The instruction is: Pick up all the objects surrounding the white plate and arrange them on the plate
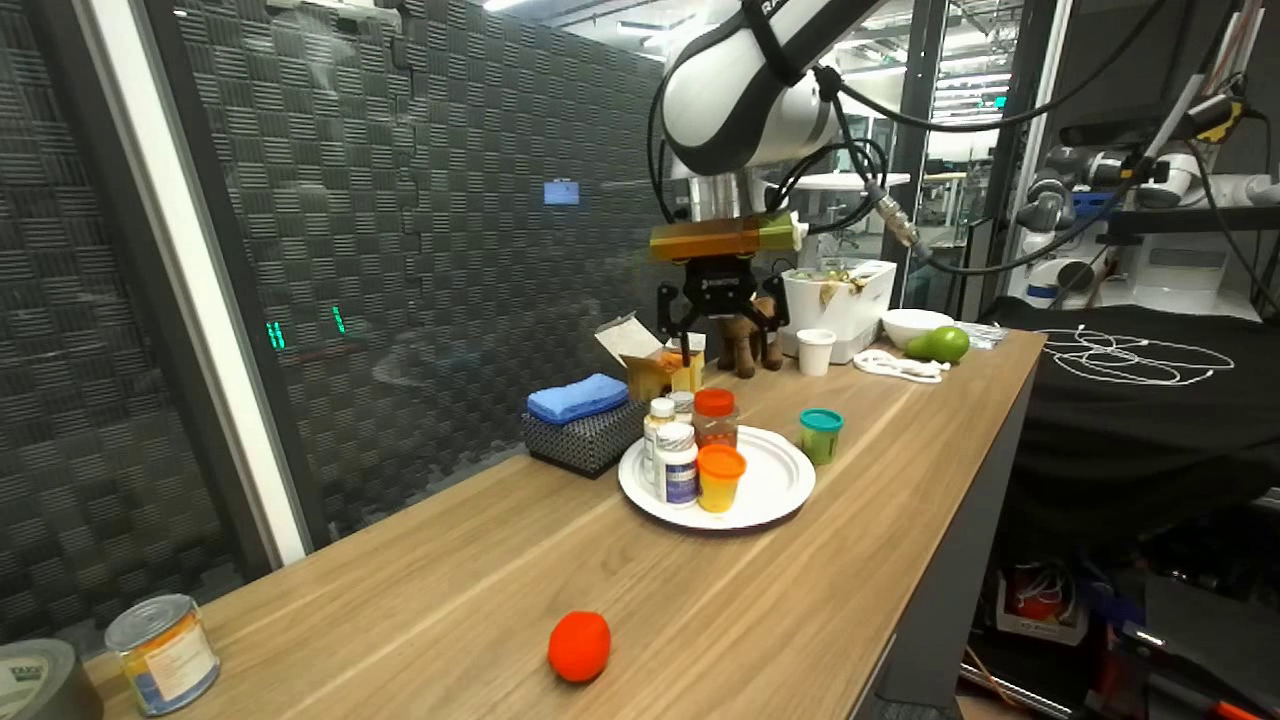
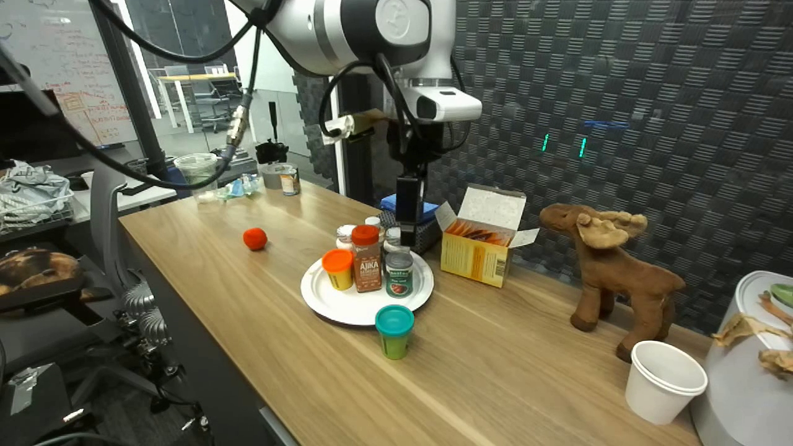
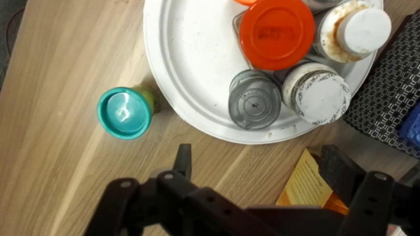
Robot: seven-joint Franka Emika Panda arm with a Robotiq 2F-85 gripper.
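Most of the job looks done to me: six small things stand on a round white plate [image 1: 775,490] on a wooden table [image 1: 400,620]. Crowded toward one side of the plate are an orange-lidded yellow cup [image 2: 339,275], a red-capped bottle [image 2: 367,266], a dark green can [image 2: 399,275] and three white-topped bottles [image 1: 677,472].

Two things seem left for me to bring over. A teal-lidded cup [image 3: 125,113] stands just beside the plate, outside its rim. A red ball [image 1: 580,647] lies well apart from the plate, on the opposite side from the teal-lidded cup.

My gripper [image 3: 256,154] hovers off the plate's edge on the can's side, jaws spread wide, holding nothing. A yellow box [image 2: 472,259] with raised flaps, near the plate, I take to be outside the job.
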